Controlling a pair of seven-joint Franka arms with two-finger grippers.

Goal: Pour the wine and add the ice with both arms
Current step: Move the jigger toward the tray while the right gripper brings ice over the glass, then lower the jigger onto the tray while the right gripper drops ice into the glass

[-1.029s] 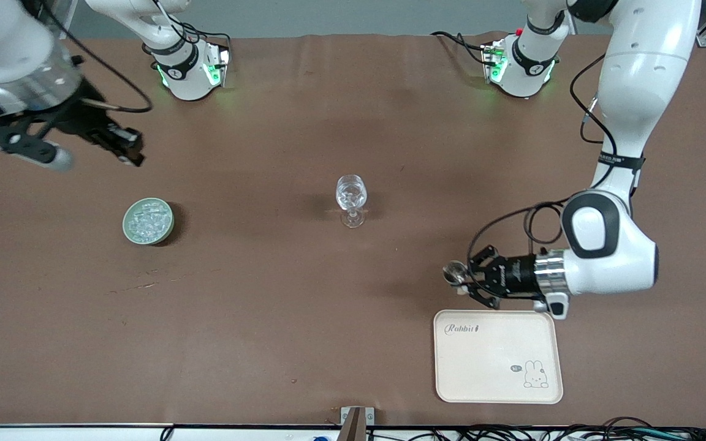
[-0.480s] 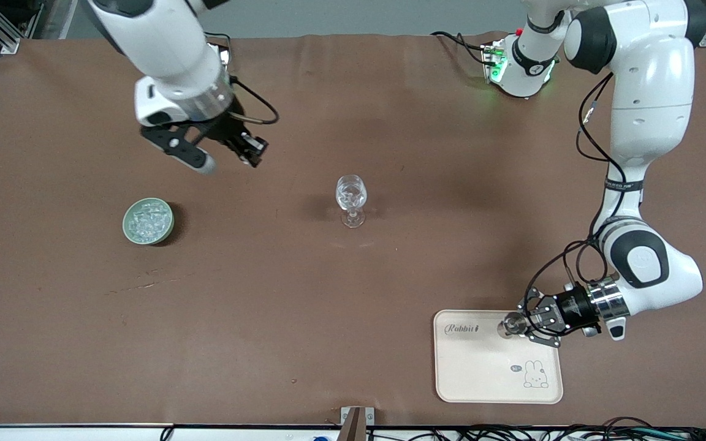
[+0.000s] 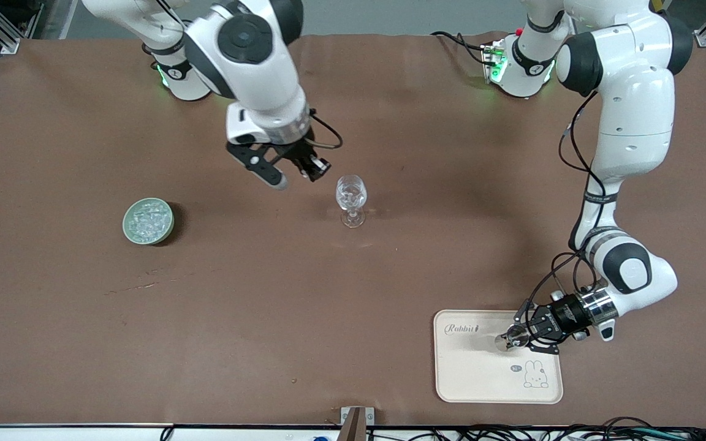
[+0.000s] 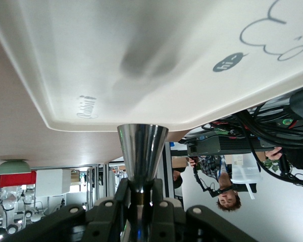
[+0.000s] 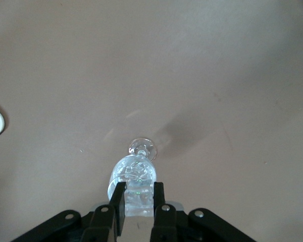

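Note:
A clear stemmed wine glass (image 3: 351, 201) stands mid-table with ice (image 3: 351, 193) in its bowl. My right gripper (image 3: 316, 173) hovers just beside and above its rim, shut on a clear ice cube (image 5: 140, 200); the glass (image 5: 134, 174) shows right past the fingertips. My left gripper (image 3: 521, 335) is low over the cream tray (image 3: 488, 380), shut on the stem of a small steel cone-shaped cup (image 3: 504, 340). In the left wrist view the cup (image 4: 142, 148) points at the tray (image 4: 166, 60). No wine is in view.
A green bowl (image 3: 148, 220) filled with ice chunks sits toward the right arm's end of the table. The tray with its rabbit drawing lies near the table's front edge at the left arm's end. Brown tabletop (image 3: 267, 294) stretches between them.
My right arm has swung from its end of the table over to the wine glass. My left gripper has carried the steel cup down over the tray.

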